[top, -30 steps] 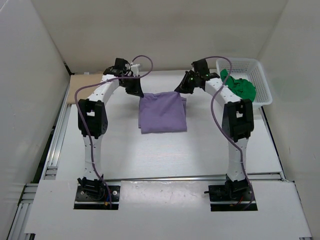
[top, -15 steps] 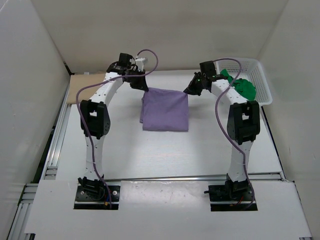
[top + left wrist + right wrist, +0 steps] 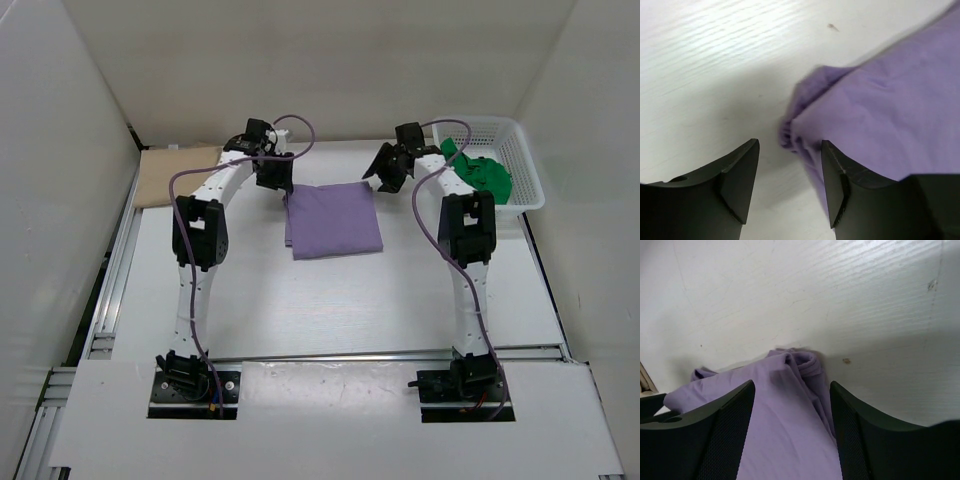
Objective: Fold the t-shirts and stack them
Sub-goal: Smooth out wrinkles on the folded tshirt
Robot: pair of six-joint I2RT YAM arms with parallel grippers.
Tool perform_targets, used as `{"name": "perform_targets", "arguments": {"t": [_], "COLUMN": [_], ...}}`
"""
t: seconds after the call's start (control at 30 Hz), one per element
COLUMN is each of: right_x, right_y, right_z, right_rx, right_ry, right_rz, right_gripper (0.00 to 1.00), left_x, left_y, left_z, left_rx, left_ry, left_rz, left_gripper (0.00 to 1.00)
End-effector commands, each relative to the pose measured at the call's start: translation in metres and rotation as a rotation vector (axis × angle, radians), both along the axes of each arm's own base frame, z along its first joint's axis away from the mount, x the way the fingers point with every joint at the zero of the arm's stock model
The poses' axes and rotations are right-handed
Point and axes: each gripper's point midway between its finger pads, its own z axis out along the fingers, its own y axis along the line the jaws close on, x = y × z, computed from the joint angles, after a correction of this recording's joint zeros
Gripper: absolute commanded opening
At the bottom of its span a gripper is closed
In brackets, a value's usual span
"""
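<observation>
Left gripper (image 3: 789, 150) and right gripper (image 3: 791, 387) have just released, jaws now open, leaving the light purple cloth t-shirt (image 3: 335, 220) folded flat at far centre of the white table (image 3: 300, 300); stacking judged outstanding.

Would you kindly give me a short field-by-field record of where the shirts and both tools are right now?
purple shirt: folded, flat on the table, centre-far
green shirt: crumpled in the white basket, far right
tan shirt: lying flat, far left
left tool: open, over the purple shirt's far left corner
right tool: open, over its far right corner
held: nothing
</observation>
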Motion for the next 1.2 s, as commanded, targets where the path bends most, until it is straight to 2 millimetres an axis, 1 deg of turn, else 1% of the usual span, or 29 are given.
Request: {"name": "perform_targets", "arguments": {"t": [0.0, 0.07, 0.1, 0.13, 0.17, 0.2, 0.23, 0.27, 0.3, 0.33, 0.37, 0.4, 0.43, 0.47, 0.53, 0.57, 0.6, 0.67, 0.8, 0.87, 0.9, 0.93, 0.97, 1.0, 1.03, 1.07, 1.1, 1.13, 1.17], "right_x": [0.017, 0.002, -0.005, -0.013, -0.02, -0.031, -0.037, -0.043, -0.045, -0.049, -0.052, -0.051, -0.049, -0.043, -0.034, -0.03, -0.022, -0.021, -0.017, -0.018, -0.022, -0.025, -0.028, -0.039, -0.045, -0.056, -0.087, -0.088, -0.099], "right_y": [-0.003, -0.007, -0.007, -0.003, -0.001, -0.004, -0.003, 0.005, 0.009, 0.012, 0.015, 0.021, 0.022, 0.024, 0.026, 0.023, 0.023, 0.018, 0.017, 0.019, 0.02, 0.021, 0.02, 0.019, 0.017, 0.016, 0.006, 0.006, -0.001], "right_z": [0.075, 0.07, 0.081, 0.079, 0.082, 0.067, 0.06, 0.056, 0.051, 0.042, 0.023, 0.02, 0.012, 0.002, -0.004, -0.016, -0.013, -0.023, -0.019, 0.0, 0.002, 0.017, 0.021, 0.018, 0.03, 0.031, 0.03, 0.03, 0.024], "right_rx": [-0.01, -0.03, -0.046, -0.053, -0.063, -0.074, -0.066, -0.051, -0.03, -0.011, 0.005, 0.036, 0.04, 0.044, 0.06, 0.043, 0.039, 0.021, 0.016, 0.019, 0.025, 0.038, 0.034, 0.033, 0.028, 0.024, -0.013, -0.013, -0.045], "right_ry": [-0.182, -0.16, -0.178, -0.17, -0.171, -0.123, -0.103, -0.088, -0.069, -0.039, 0.008, 0.027, 0.042, 0.063, 0.077, 0.09, 0.077, 0.097, 0.083, 0.051, 0.053, 0.033, 0.026, 0.052, 0.037, 0.063, 0.114, 0.114, 0.14], "right_rz": [0.041, 0.058, 0.062, 0.081, 0.081, 0.084, 0.094, 0.119, 0.125, 0.131, 0.134, 0.131, 0.123, 0.111, 0.071, 0.042, 0.023, -0.015, -0.022, 0.007, 0.025, 0.042, 0.049, 0.064, 0.076, 0.09, 0.127, 0.127, 0.134], "right_gripper": [0.66, 0.62, 0.59, 0.44, 0.34, 0.26, 0.1, 0.04, 0.0, 0.0, 0.0, 0.0, 0.0, 0.0, 0.0, 0.0, 0.0, 0.0, 0.0, 0.0, 0.0, 0.0, 0.0, 0.0, 0.02, 0.05, 0.24, 0.24, 0.29], "left_x": [0.026, 0.029, 0.027, 0.022, 0.018, 0.016, 0.006, -0.001, -0.01, -0.016, -0.02, -0.019, -0.018, -0.011, 0.003, 0.012, 0.015, 0.024, 0.028, 0.028, 0.028, 0.029, 0.029, 0.026, 0.017, 0.007, -0.037, -0.038, -0.052], "left_y": [0.025, 0.032, 0.035, 0.023, 0.019, 0.013, -0.004, -0.015, -0.034, -0.043, -0.05, -0.051, -0.048, -0.047, -0.032, -0.022, -0.02, -0.003, 0.003, 0.003, 0.002, 0.002, 0.002, 0.003, 0.006, 0.002, 0.001, 0.001, -0.004], "left_z": [0.061, 0.075, 0.087, 0.088, 0.09, 0.086, 0.086, 0.083, 0.085, 0.073, 0.068, 0.059, 0.037, 0.038, 0.027, 0.02, 0.018, 0.016, 0.012, 0.017, 0.034, 0.043, 0.054, 0.079, 0.077, 0.08, 0.068, 0.068, 0.061], "left_rx": [0.092, 0.143, 0.145, 0.142, 0.141, 0.141, 0.115, 0.087, 0.017, 0.003, -0.003, 0.002, 0.029, 0.04, 0.091, 0.107, 0.117, 0.137, 0.164, 0.161, 0.151, 0.146, 0.139, 0.126, 0.132, 0.104, 0.071, 0.071, 0.038], "left_ry": [-0.176, -0.216, -0.236, -0.239, -0.239, -0.237, -0.226, -0.21, -0.19, -0.157, -0.144, -0.13, -0.098, -0.114, -0.123, -0.125, -0.129, -0.132, -0.14, -0.149, -0.176, -0.19, -0.209, -0.246, -0.228, -0.214, -0.117, -0.116, -0.077], "left_rz": [0.102, 0.144, 0.153, 0.132, 0.123, 0.112, 0.067, 0.032, -0.036, -0.065, -0.083, -0.083, -0.072, -0.06, -0.009, 0.017, 0.026, 0.065, 0.087, 0.088, 0.09, 0.092, 0.094, 0.098, 0.096, 0.069, 0.016, 0.015, -0.017], "left_gripper": [0.64, 0.64, 0.64, 0.64, 0.64, 0.61, 0.56, 0.51, 0.38, 0.34, 0.31, 0.29, 0.27, 0.27, 0.26, 0.31, 0.33, 0.36, 0.44, 0.52, 0.57, 0.66, 0.71, 0.78, 0.84, 0.92, 1.0, 1.0, 1.0]}}
